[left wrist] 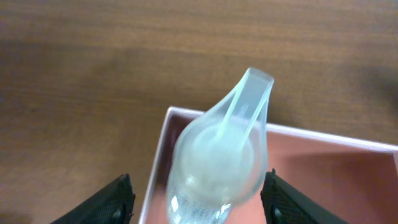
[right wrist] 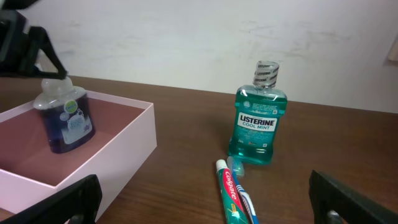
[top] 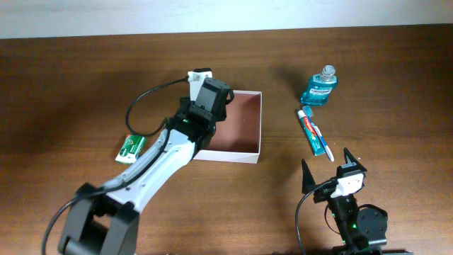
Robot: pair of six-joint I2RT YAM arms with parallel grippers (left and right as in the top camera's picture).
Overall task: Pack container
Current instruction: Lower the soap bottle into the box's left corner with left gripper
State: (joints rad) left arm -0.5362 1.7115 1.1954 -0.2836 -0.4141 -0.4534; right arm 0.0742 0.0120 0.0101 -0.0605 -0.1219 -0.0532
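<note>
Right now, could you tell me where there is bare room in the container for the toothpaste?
The container's floor is bare from the pump bottle to the wall facing the toothpaste. Its far-left corner is crowded by that bottle and the left hand over it.

the brown wooden table has a smooth, low-sheen top with fine streaked grain. the square shallow box with thin white walls looks like matt card, dull reddish-brown inside. the small pump bottle of dark blue liquid is clear plastic with a frosted pump. the teal mouthwash bottle is glossy see-through plastic. the green and red toothpaste tube shines.
</note>
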